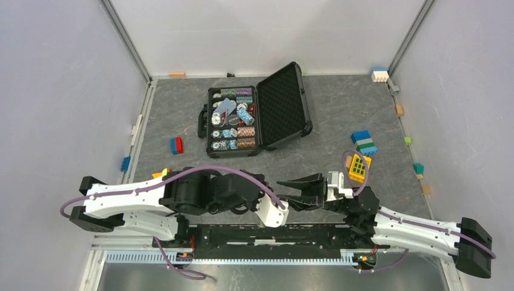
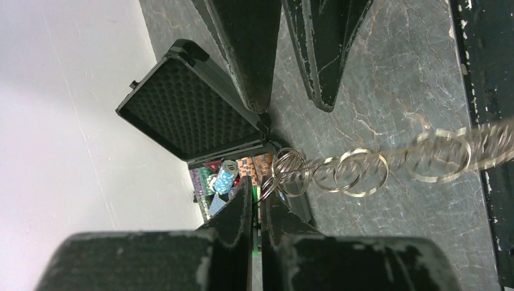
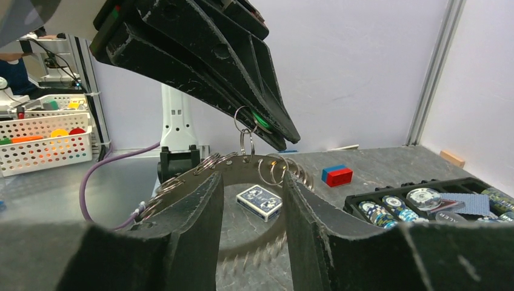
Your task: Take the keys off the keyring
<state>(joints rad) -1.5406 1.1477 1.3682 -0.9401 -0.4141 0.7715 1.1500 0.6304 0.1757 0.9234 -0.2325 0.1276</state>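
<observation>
Top external view: a grey marbled surface (image 1: 339,109) is boxed in by pale walls (image 1: 273,30) with metal corner posts (image 1: 124,36). An open black case (image 1: 282,104) of poker chips (image 1: 233,130) sits toward the middle of the far edge. A red-and-blue block (image 1: 176,145) lies toward the left edge, a blue-and-green stack (image 1: 364,143) and a yellow block (image 1: 359,168) toward the right edge. Both arms meet above the middle of the near edge. In the wrist views the left hand (image 2: 257,197) is pinched narrow on a green tag (image 3: 260,119). Small split rings (image 2: 357,173) run from there to the keyring (image 3: 242,167), which hangs above the surface between the hands, more small rings strung along it. The right hand (image 3: 251,182) is part open and grips nothing, the hoop showing in the gap between its fingers. A blue card box (image 3: 259,202) lies on the surface beyond. Past the left edge stands a white basket (image 3: 42,142)
</observation>
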